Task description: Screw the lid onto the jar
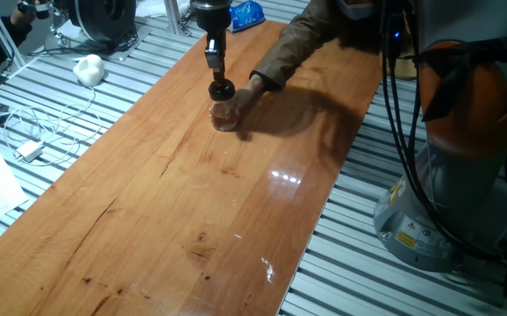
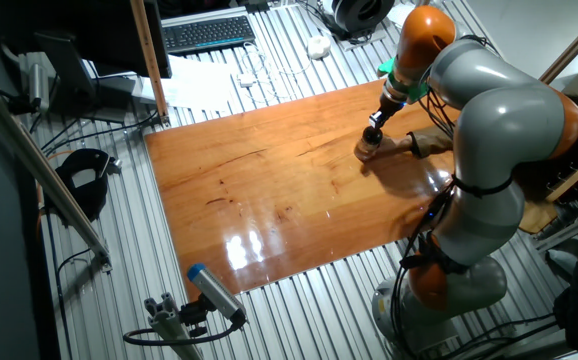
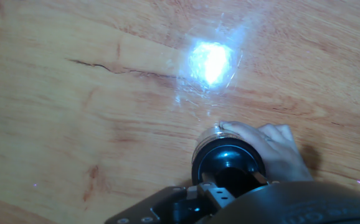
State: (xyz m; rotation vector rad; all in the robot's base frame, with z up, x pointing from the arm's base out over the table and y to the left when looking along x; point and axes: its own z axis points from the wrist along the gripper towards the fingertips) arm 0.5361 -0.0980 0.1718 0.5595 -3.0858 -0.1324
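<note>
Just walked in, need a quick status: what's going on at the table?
The arm's gripper holds the black lid down on top of the small glass jar, which stands upright on the wooden table. A person's hand reaches in from the far side and steadies the jar. In the hand view the lid sits over the jar mouth with fingers wrapped beside it. Whether the lid is threaded on yet can't be told.

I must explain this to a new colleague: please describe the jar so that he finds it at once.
Look at the wooden table, at its far end under the robot's hand. The jar stands there, small and clear, with the black lid on top and a person's hand holding it.
</note>
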